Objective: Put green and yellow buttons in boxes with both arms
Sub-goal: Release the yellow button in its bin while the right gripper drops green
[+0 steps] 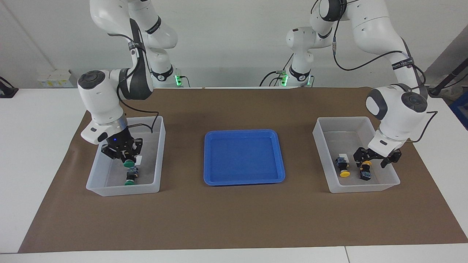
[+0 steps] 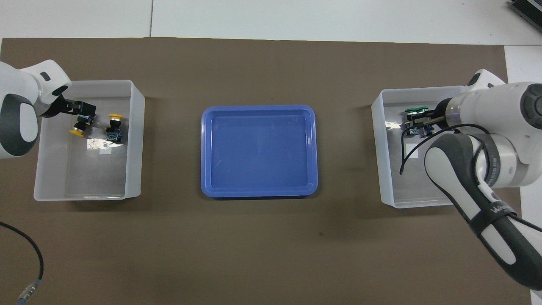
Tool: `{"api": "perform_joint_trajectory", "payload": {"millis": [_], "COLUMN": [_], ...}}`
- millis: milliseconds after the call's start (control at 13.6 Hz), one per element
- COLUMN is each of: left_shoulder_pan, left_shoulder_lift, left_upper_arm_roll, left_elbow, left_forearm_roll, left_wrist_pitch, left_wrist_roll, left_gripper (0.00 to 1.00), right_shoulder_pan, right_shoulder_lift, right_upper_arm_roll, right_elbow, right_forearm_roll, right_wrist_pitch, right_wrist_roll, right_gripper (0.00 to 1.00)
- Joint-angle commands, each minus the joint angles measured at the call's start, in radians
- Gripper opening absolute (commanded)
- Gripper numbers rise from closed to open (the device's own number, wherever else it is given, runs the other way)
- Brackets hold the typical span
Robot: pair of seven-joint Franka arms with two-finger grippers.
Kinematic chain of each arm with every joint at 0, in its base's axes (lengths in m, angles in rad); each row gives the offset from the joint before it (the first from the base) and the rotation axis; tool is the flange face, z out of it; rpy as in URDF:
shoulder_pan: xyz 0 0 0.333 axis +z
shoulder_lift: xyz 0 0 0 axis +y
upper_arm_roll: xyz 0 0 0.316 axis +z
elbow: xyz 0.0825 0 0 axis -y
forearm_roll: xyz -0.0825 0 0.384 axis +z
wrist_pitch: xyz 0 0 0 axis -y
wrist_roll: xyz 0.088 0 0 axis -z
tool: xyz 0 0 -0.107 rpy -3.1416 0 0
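- Two translucent whitish plastic boxes are seen on the brown mat, one at each end, with a shallow blue plastic tray (image 1: 244,157) lying between them; nothing is seen in the tray.
- The box at the left arm's end (image 1: 331,126) is seen to hold both yellow-capped push-buttons with black bodies. One yellow button (image 1: 342,167) lies beside the small white label; the second yellow button (image 1: 365,171) lies just under the left gripper (image 1: 376,157).
- The left gripper's fingers are spread apart to either side of that second yellow button, which appears to rest on the box floor and is judged released, though contact cannot be fully ruled out.
- The box at the right arm's end (image 1: 158,126) is seen to hold one green-capped button (image 1: 130,177) lying on its floor, at the end farther from the robots.
- The other green-capped button (image 1: 128,163) is gripped between the closed fingers of the right gripper (image 1: 125,156), cap pointing away from the robots, low inside that box and just above the lying green button.
- By this reading, three of the four buttons are placed. What remains is the release of the held green button into its box, after which both grippers could be lifted clear.
- No button is seen on the mat or outside the boxes.
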Motion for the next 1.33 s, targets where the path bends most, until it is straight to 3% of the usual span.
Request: {"api": "perform_joint_trajectory", "payload": {"millis": [0, 221, 442, 663, 737, 811, 958, 1253], "left_shoulder_pan": [-0.08, -0.141, -0.164, -0.209, -0.216, -0.215, -0.216, -0.216], "left_shoulder_lift": [-0.008, -0.018, -0.049, -0.06, -0.081, -0.118, -0.159, -0.205], "left_upper_arm_roll": [0.008, 0.004, -0.013, -0.015, -0.015, -0.015, -0.013, -0.015], "left_elbow": [0.128, 0.227, 0.238, 0.28, 0.282, 0.282, 0.274, 0.207], "left_forearm_roll": [0.008, 0.001, -0.007, -0.034, -0.063, -0.097, -0.12, -0.11], "left_wrist_pitch": [-0.191, -0.394, -0.491, -0.581, -0.589, -0.585, -0.589, -0.588], "left_wrist_roll": [-0.104, -0.171, -0.195, -0.257, -0.259, -0.259, -0.259, -0.248], "left_gripper": [0.96, 0.96, 0.96, 0.98, 1.0, 1.0, 1.0, 1.0], "right_shoulder_pan": [0.002, 0.022, 0.031, 0.027, 0.033, 0.034, 0.033, 0.024], "right_shoulder_lift": [0.046, 0.09, 0.147, 0.179, 0.179, 0.179, 0.178, 0.118], "right_upper_arm_roll": [0.01, 0.01, 0.01, 0.01, 0.01, 0.01, 0.01, 0.01], "right_elbow": [0.003, 0.003, 0.003, 0.001, 0.001, 0.003, 0.006, 0.027], "right_forearm_roll": [0.013, 0.013, 0.013, -0.002, -0.002, -0.002, -0.002, 0.001], "right_wrist_pitch": [0.053, 0.114, 0.174, 0.227, 0.225, 0.225, 0.225, 0.188], "right_wrist_roll": [0.047, 0.077, 0.105, 0.13, 0.14, 0.159, 0.179, 0.191], "right_gripper": [0.0, 0.0, 0.0, 0.08, 0.23, 0.55, 0.97, 1.0]}}
